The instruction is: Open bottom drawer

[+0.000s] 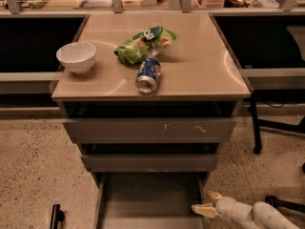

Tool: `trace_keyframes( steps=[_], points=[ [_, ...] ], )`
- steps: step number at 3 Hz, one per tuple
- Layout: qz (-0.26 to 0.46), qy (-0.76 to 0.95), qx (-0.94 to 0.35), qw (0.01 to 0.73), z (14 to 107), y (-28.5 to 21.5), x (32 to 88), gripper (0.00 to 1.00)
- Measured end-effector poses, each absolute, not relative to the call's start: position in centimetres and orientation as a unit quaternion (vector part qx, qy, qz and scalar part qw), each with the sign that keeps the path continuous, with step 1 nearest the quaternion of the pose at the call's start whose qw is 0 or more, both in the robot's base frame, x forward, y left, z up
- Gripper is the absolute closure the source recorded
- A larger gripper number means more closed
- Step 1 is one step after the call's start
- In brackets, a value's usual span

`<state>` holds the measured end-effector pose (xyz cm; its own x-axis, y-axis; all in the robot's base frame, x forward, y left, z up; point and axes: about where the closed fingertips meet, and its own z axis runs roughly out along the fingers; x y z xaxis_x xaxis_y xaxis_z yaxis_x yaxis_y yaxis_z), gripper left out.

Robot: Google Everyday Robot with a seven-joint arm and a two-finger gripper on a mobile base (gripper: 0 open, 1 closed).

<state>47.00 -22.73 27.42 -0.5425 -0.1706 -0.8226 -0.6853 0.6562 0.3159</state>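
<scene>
A tan bench [205, 75] carries a white bowl [76, 56] near its left edge, a crumpled green chip bag [143, 44] around the middle, and a blue soda can [148, 74] lying on its side just in front of the bag, its open end toward the front edge. Below the top sit a wide grey drawer front [119, 129] with pale scratches and a narrower grey front [150, 162] beneath it. The floor [33, 166] is speckled. The hand [204, 203] sits low at the right, below the narrower front.
</scene>
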Motion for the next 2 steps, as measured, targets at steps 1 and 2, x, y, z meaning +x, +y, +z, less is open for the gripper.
trace_keyframes(
  steps=[1, 2],
  points=[
    [0.322, 0.817, -0.262, 0.4, 27.42, -22.72, 47.0, 0.0],
    [0.322, 0.817, -0.262, 0.4, 27.42, -22.72, 47.0, 0.0]
  ],
)
